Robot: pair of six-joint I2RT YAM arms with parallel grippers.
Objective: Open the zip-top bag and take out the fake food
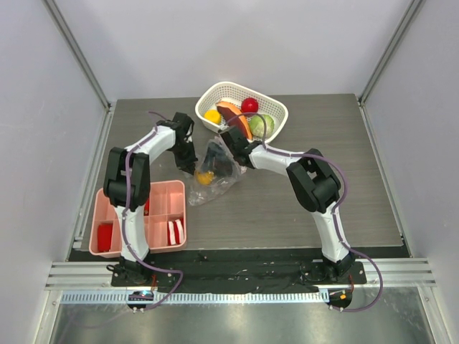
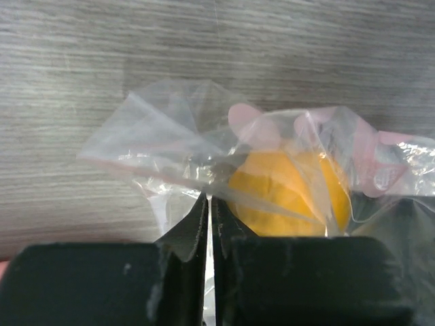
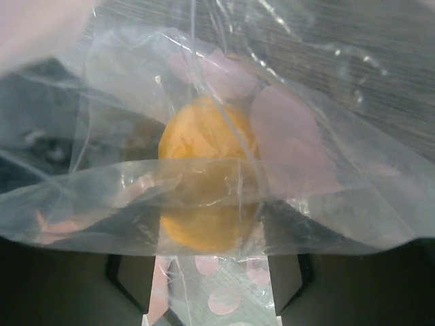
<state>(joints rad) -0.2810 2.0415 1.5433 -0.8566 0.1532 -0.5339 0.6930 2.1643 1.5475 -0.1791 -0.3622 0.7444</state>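
You are pinching the zip-top bag (image 1: 215, 170) on the bench (image 1: 295, 207) in the left gripper (image 2: 209, 204), jaws closed; the right gripper (image 3: 209, 285) is holding 1 yellow fruit (image 3: 207, 180) between its jaws, bagged.

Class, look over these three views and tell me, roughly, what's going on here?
Two robot arms are working on a clear, crinkly plastic zip-top bag between them. The left tool is shut on a fold of the bag's film. The right tool is closed on the yellow fruit, with the film draped across it. One round yellow-orange toy fruit is inside the bag, not yet removed. Other toy food pieces sit in the white mesh basket behind.
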